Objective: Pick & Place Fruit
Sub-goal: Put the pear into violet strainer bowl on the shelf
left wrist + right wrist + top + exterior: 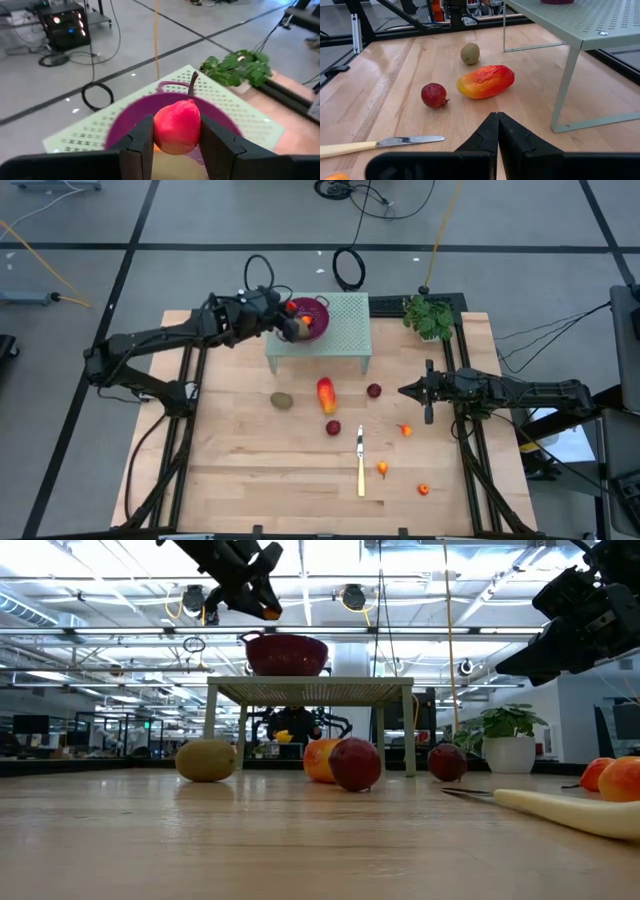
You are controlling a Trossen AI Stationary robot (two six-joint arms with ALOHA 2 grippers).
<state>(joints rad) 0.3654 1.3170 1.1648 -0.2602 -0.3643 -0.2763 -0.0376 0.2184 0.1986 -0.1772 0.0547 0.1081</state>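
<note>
Clamped between the left gripper's (172,145) two fingers (139,145): a red pear-shaped fruit (177,131) with a brown stem, hanging over the purple bowl (309,317) on the pale green perforated stand (345,330). Not yet let go, so that placement counts as underway. Out at the table's right side, right gripper (404,391) idle, fingers pressed together on nothing. Left on the wood: a brown-green oval (282,400), the red-orange oblong (326,394), two dark red balls (373,391), small orange pieces (405,429) near the knife (361,464). Probably most of the job remaining.
</note>
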